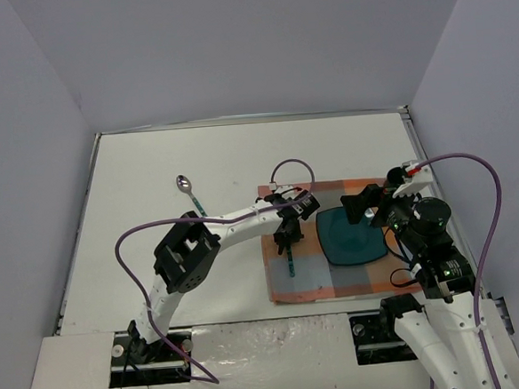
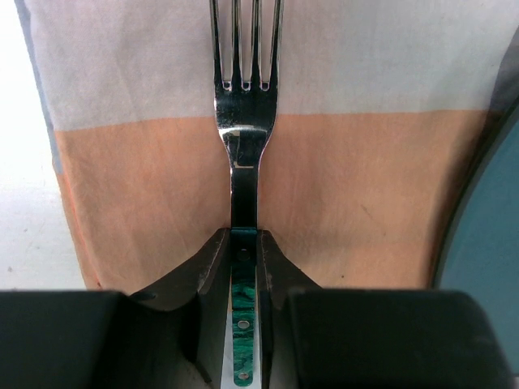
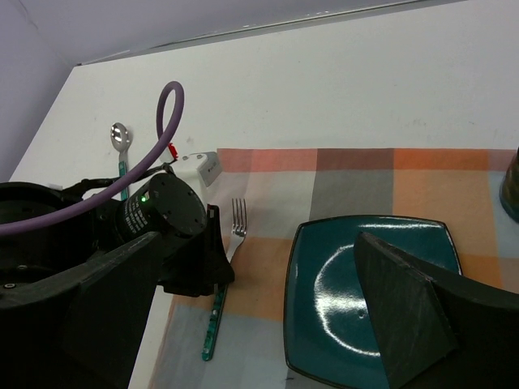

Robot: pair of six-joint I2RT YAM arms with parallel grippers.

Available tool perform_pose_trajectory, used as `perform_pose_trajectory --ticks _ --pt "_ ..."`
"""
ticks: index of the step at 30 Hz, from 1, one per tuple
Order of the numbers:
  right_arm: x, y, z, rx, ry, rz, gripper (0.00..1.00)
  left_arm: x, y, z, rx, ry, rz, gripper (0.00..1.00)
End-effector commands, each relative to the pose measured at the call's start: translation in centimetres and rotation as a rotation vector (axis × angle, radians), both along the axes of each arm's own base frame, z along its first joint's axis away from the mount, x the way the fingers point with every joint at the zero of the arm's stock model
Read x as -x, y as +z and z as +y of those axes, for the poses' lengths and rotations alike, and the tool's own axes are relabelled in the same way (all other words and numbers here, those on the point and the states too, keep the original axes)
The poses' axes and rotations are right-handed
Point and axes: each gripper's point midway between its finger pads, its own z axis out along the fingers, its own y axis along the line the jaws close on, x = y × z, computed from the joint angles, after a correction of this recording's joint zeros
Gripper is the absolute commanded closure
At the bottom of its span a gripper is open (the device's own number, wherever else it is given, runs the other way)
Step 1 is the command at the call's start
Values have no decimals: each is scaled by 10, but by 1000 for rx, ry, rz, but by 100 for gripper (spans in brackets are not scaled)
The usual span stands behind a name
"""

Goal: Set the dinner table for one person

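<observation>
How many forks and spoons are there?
2. The fork is in the left claw over the plaid cloth, beside the plate; the spoon lies on the table. Others may be hidden.

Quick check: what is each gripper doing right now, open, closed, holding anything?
Left gripper: closed on the handle of the fork.
Right gripper: open, holding nothing.

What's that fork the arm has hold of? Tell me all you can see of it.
The fork has four shiny steel tines, a narrow neck and a mottled green handle with rivets. The left gripper is shut on the handle near the neck. The fork lies flat along the left side of the plaid cloth, tines pointing away from the robot, beside the teal plate but apart from it.
</observation>
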Motion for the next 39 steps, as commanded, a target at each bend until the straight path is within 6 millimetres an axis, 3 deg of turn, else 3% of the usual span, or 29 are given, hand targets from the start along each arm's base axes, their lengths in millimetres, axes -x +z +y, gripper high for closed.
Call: perform_pose_trajectory --ticks 1,8,23,27,33,35,39 --pt "-5 25 0 7 -4 -80 0 11 28 2 50 26 -10 100" --pt "-6 22 -1 9 -5 -71 0 18 38 5 44 39 -24 100" --pt "-5 19 -2 8 -12 -64 0 27 24 8 22 27 8 100" --pt "-5 17 -3 11 -16 -64 0 27 28 10 22 28 4 87" --pt "-5 18 -2 17 -10 -69 0 23 45 14 28 19 -43 54" --pt "-5 20 -2 18 -11 -72 0 21 52 16 30 18 -60 49" --pt "-6 22 -3 31 -13 -74 0 13 84 26 33 8 -143 28"
